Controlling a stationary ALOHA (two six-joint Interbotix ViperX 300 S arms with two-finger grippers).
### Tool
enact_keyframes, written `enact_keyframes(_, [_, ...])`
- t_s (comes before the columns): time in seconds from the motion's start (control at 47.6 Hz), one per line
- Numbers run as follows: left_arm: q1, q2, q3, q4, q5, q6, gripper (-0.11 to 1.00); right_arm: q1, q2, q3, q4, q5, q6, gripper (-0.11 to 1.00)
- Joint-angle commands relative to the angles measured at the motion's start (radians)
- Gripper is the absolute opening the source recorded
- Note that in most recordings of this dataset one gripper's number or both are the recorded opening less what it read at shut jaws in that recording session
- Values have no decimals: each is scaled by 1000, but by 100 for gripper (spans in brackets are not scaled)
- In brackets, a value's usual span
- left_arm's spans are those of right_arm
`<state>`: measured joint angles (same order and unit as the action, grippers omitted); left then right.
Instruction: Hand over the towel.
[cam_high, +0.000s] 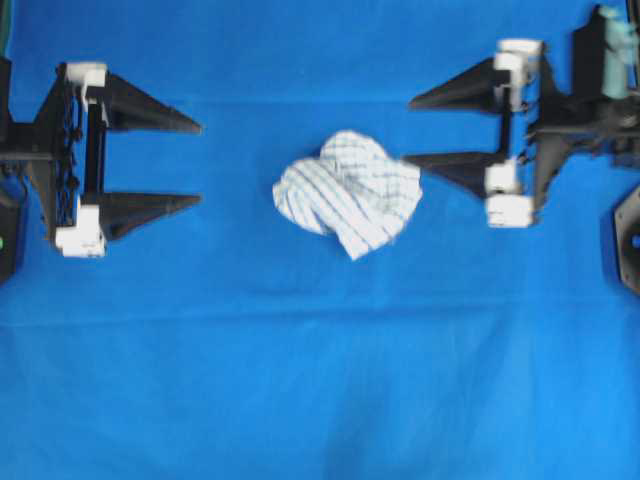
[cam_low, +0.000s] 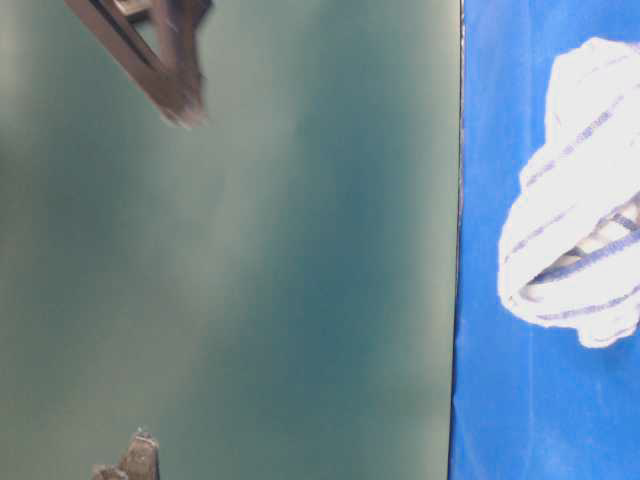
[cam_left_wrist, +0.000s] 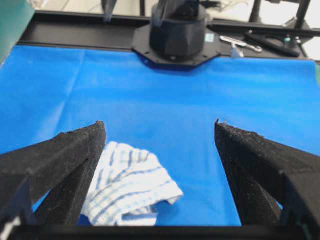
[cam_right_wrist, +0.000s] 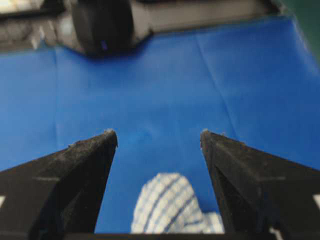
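The towel (cam_high: 345, 192), white with thin blue and grey stripes, lies crumpled in a heap on the blue cloth at mid-table. My left gripper (cam_high: 200, 163) stands open well to its left, apart from it. In the left wrist view the towel (cam_left_wrist: 127, 185) sits low beside the left finger, and the left gripper (cam_left_wrist: 159, 122) holds nothing. My right gripper (cam_high: 408, 131) is open just right of the towel, its nearer fingertip at the towel's right edge. The right wrist view shows the towel (cam_right_wrist: 170, 205) low between the spread fingers of the right gripper (cam_right_wrist: 157, 132), not pinched.
A large plain blue cloth (cam_high: 320, 380) covers the table. The right arm's black base (cam_left_wrist: 177, 25) stands at the far edge, with small tools (cam_left_wrist: 240, 44) beside it. A green wall (cam_low: 300, 250) fills the table-level view, with the towel (cam_low: 585, 190) at its right.
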<state>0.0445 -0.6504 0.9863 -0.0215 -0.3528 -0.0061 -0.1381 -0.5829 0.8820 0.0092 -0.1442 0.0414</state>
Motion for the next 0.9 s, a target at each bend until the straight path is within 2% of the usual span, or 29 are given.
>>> enact_keyframes(0.0, [2, -5, -12, -2, -9, 0, 91, 3, -58, 17, -6, -28, -2, 71])
enact_keyframes(0.189, [8, -5, -9, -2, -9, 0, 91, 3, -107, 84, -6, -81, -2, 71])
enact_keyframes(0.588, [21, -8, -6, -2, -2, 2, 91, 3, -95, 86, -6, -91, -2, 70])
enact_keyframes(0.714, [23, -51, 6, -2, 12, 5, 91, 3, -156, 92, -6, -32, 3, 69])
enact_keyframes(0.882, [25, -210, 55, -2, 106, 12, 91, 3, -302, 109, -3, 98, 6, 68])
